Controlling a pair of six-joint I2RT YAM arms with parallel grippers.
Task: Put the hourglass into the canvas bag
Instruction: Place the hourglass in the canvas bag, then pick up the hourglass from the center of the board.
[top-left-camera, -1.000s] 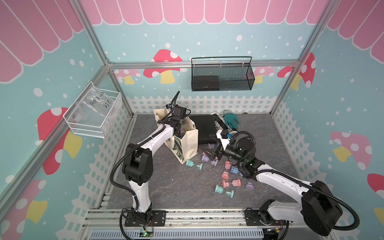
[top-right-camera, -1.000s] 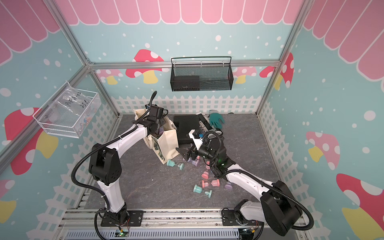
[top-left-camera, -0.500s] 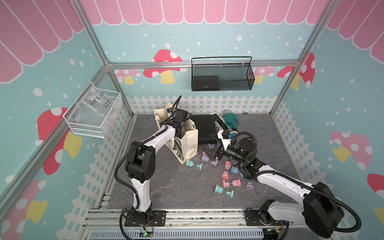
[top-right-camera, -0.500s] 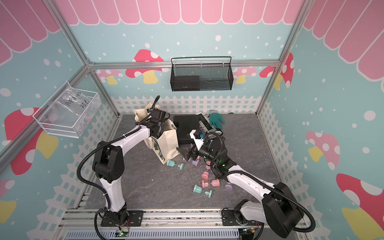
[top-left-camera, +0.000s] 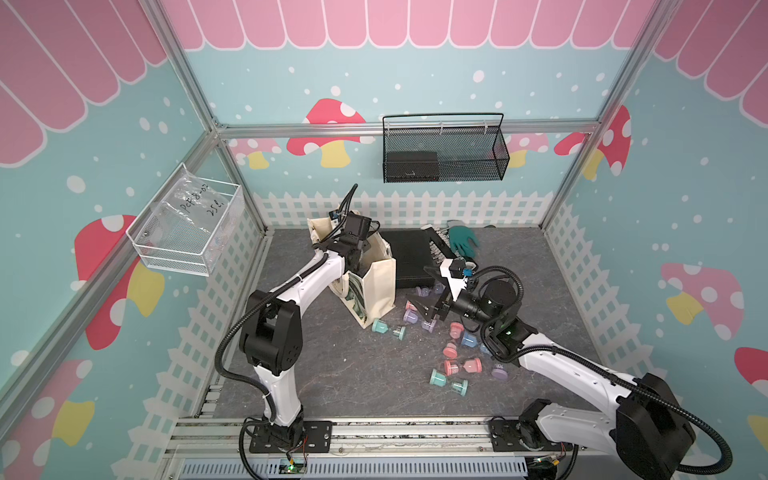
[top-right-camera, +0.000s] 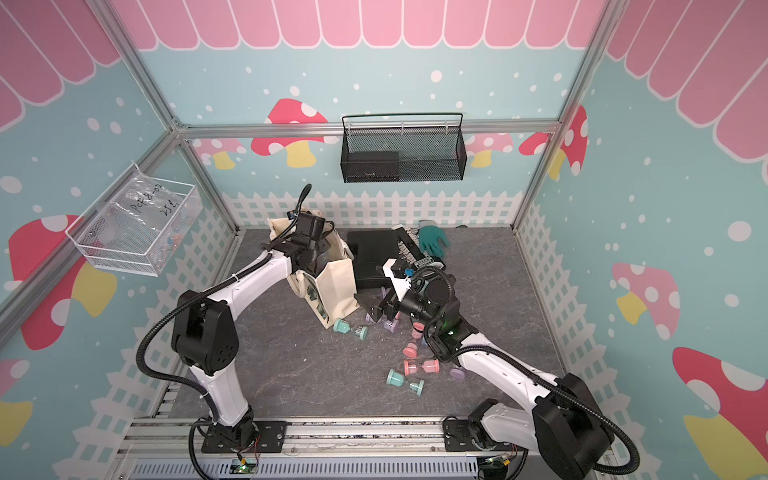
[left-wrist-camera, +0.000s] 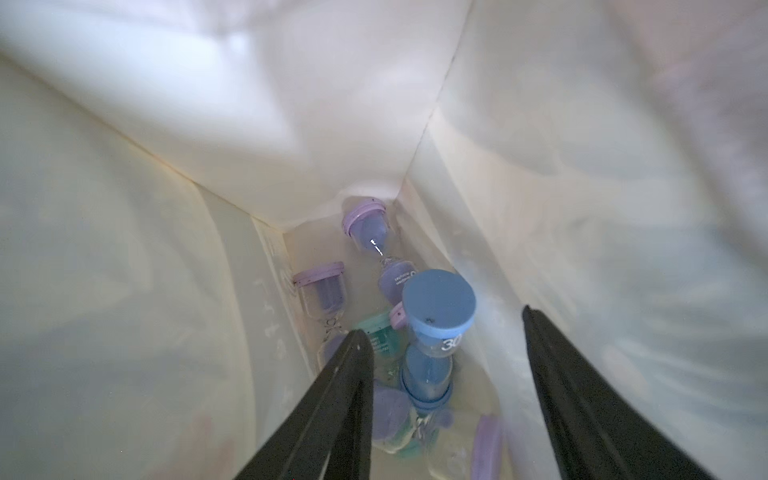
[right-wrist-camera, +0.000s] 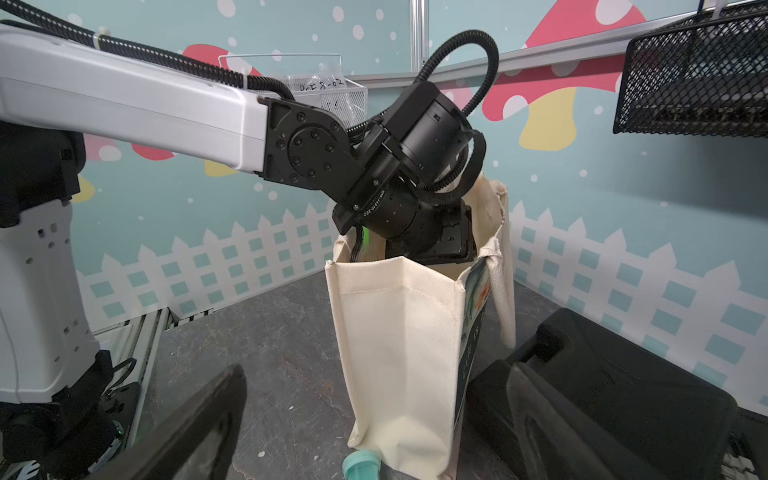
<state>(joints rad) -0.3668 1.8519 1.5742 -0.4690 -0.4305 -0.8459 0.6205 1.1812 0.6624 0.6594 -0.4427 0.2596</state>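
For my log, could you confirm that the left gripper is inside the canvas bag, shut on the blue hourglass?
Not shut: the left wrist view shows the left gripper inside the canvas bag with its jaws apart, the blue hourglass lying free below.

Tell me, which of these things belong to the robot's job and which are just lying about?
Part of the job:
- canvas bag
- blue hourglass and others inside it
- loose hourglasses lying outside it

Just lying about:
- flat black case
- green glove
- black wire basket on the back wall
- white wire basket on the side wall
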